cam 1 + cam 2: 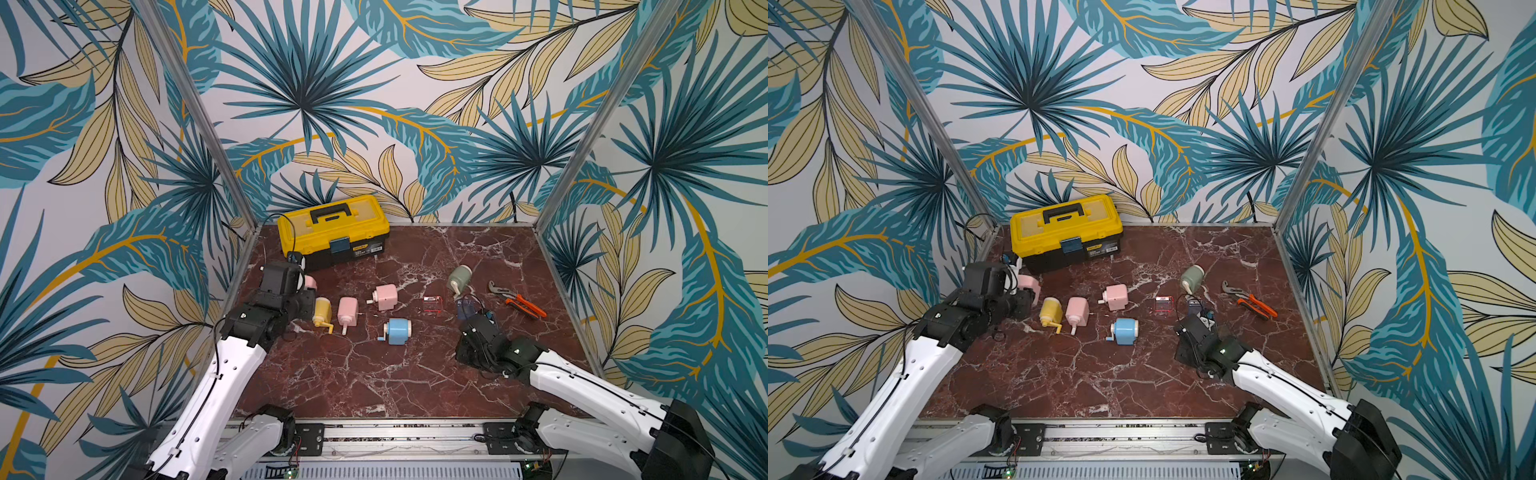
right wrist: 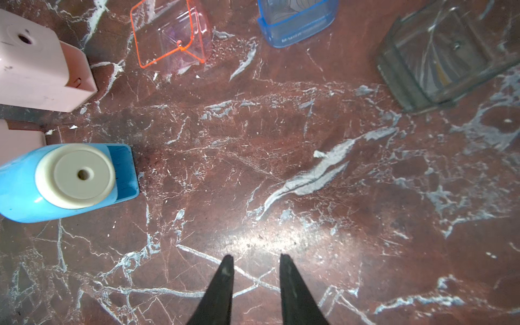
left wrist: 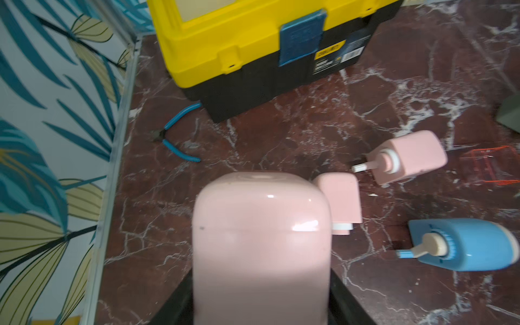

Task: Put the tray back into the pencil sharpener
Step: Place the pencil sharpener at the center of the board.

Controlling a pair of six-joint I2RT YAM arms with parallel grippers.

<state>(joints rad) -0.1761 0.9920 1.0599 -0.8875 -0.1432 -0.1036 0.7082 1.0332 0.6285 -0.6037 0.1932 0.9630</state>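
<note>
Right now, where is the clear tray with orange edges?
In both top views, the clear orange-edged tray lies right of centre, between the pink boxy sharpener and the grey-green sharpener.

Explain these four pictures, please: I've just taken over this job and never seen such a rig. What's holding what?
Two white robot arms work over a dark red marble table. Both top views look down on the whole scene from one camera head; each remaining picture comes from a camera on an arm's wrist. The left hand grips a pale pink plastic pencil sharpener. The right hand is open and empty above the table. Lying loose: other sharpeners, such as the blue plastic sharpener, three clear trays including the orange-edged clear tray, a yellow and black toolbox and orange-handled pliers.
</note>
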